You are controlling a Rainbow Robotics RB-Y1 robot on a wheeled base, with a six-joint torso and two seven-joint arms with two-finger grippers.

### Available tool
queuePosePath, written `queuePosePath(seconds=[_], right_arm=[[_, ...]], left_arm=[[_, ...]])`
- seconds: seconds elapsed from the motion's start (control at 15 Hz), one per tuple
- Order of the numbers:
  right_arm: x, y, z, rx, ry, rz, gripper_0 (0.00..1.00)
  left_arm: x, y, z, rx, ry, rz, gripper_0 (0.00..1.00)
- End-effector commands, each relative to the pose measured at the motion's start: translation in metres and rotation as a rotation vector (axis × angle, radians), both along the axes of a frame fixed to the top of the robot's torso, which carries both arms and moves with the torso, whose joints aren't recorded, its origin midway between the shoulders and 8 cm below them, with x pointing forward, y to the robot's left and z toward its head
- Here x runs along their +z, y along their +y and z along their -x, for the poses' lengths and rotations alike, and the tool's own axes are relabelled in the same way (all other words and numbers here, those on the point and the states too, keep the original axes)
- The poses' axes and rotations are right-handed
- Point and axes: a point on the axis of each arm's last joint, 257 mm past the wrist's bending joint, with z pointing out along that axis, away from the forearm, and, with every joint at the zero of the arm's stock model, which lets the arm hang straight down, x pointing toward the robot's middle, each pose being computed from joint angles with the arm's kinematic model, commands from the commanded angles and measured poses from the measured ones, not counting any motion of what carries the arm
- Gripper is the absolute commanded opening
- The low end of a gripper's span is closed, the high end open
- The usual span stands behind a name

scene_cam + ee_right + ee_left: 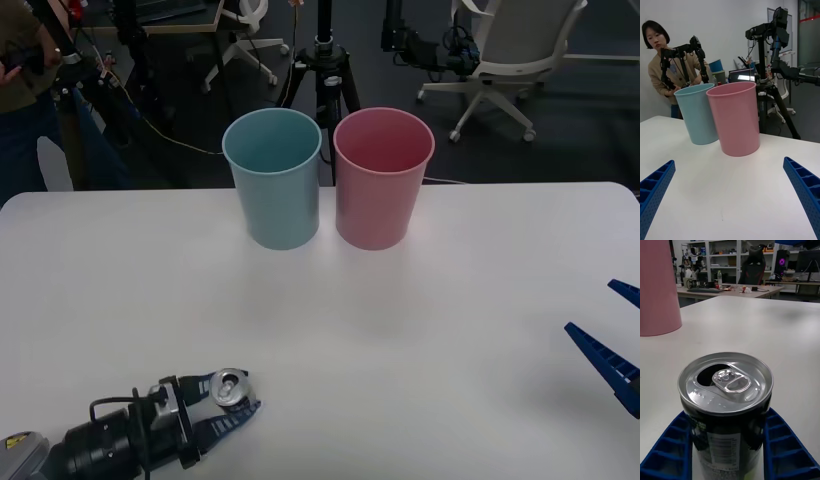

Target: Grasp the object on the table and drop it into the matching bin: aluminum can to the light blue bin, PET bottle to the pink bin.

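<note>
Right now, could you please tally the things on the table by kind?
Bins: 2, the light blue bin and the pink bin.
Cans: 1, the can, standing upright between the left gripper's jaws.
Total: 3.

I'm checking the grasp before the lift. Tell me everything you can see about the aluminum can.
The aluminum can is small, with a shiny silver top, a pull tab lying flat and an open mouth. Its body is dark, with a pale printed label. It stands upright on the white table near the front left edge, far from both bins. The left gripper brackets it, a blue ribbed finger pressed against each side.
</note>
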Motion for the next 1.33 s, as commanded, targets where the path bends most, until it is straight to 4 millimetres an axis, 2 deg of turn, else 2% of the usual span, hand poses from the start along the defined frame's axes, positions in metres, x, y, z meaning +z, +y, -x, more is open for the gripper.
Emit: queuePosePath(seconds=[0.07,0.33,0.47,0.8,1.0,1.2,1.33], right_arm=[[0.0,0.0,0.0,0.0,0.0,0.0,1.0],[0.0,0.0,0.0,0.0,0.0,0.0,1.0],[0.0,0.0,0.0,0.0,0.0,0.0,1.0],[0.0,0.0,0.0,0.0,0.0,0.0,1.0],[0.0,0.0,0.0,0.0,0.0,0.0,1.0],[0.0,0.0,0.0,0.0,0.0,0.0,1.0],[0.0,0.0,0.0,0.0,0.0,0.0,1.0]], left_arm=[[0.001,0.001,0.0,0.0,0.01,0.008,0.0],[0.005,0.005,0.001,-0.003,0.026,0.027,0.0],[0.013,0.02,-0.004,0.013,0.025,0.027,0.0],[0.056,0.047,-0.019,0.028,0.019,0.067,0.0],[0.096,0.081,-0.032,0.093,-0.033,0.08,0.0],[0.114,0.114,-0.046,0.169,-0.07,0.063,0.0],[0.125,0.125,-0.06,0.218,-0.093,0.043,0.0]])
